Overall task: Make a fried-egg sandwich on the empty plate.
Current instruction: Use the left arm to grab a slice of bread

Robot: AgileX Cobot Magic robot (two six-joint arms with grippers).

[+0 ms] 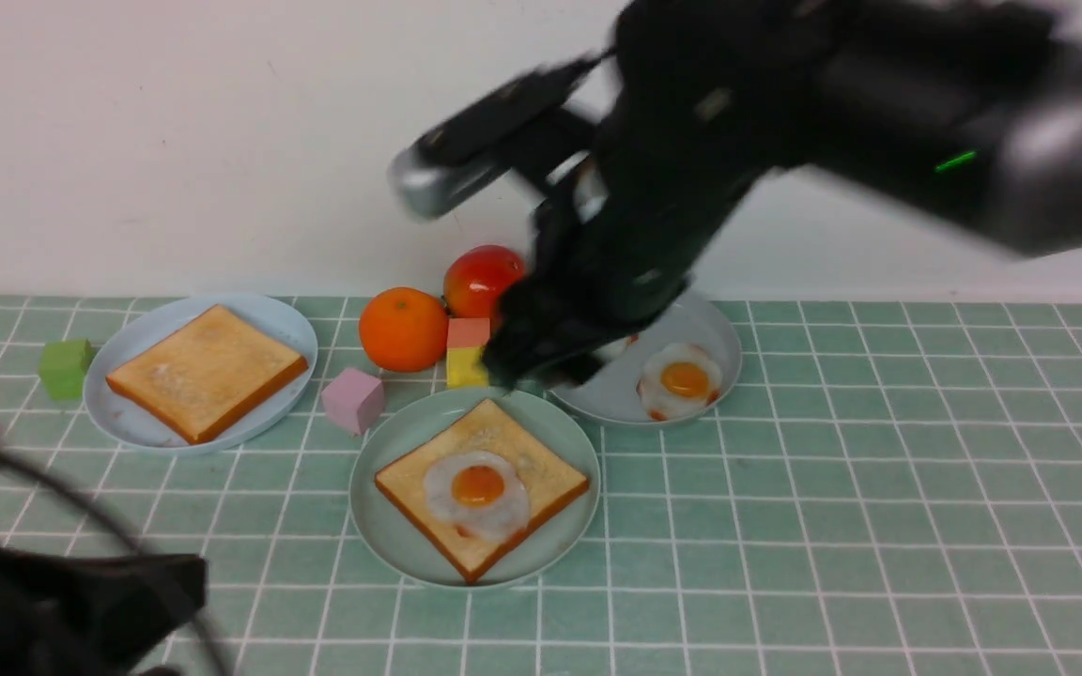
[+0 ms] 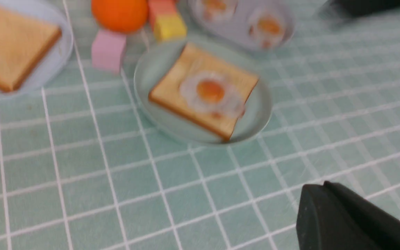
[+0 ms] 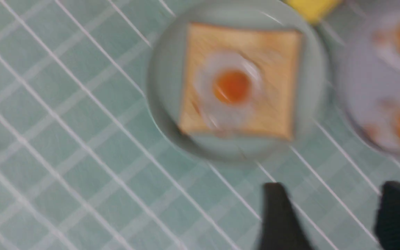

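The mint-green plate (image 1: 391, 530) sits at the front centre and bears one toast slice (image 1: 503, 437) with a fried egg (image 1: 477, 488) on top. It also shows in the left wrist view (image 2: 151, 69) and the right wrist view (image 3: 165, 86). The second toast slice (image 1: 208, 371) lies on the light blue plate (image 1: 269, 314) at the left. My right gripper (image 1: 541, 366) hangs blurred above the gap between the mint plate and the grey plate (image 1: 719, 343); it is open and empty (image 3: 333, 194). My left gripper (image 1: 165, 587) is high at the front left, shut and empty (image 2: 319, 189).
The grey plate holds a fried egg (image 1: 682, 380); a second egg is mostly hidden behind my right gripper. An orange (image 1: 403, 329), a red apple (image 1: 480, 277) and a pink-and-yellow block (image 1: 466, 352) stand behind the mint plate, a pink cube (image 1: 353, 399) between the blue and mint plates, and a green cube (image 1: 65, 368) left of the blue plate.
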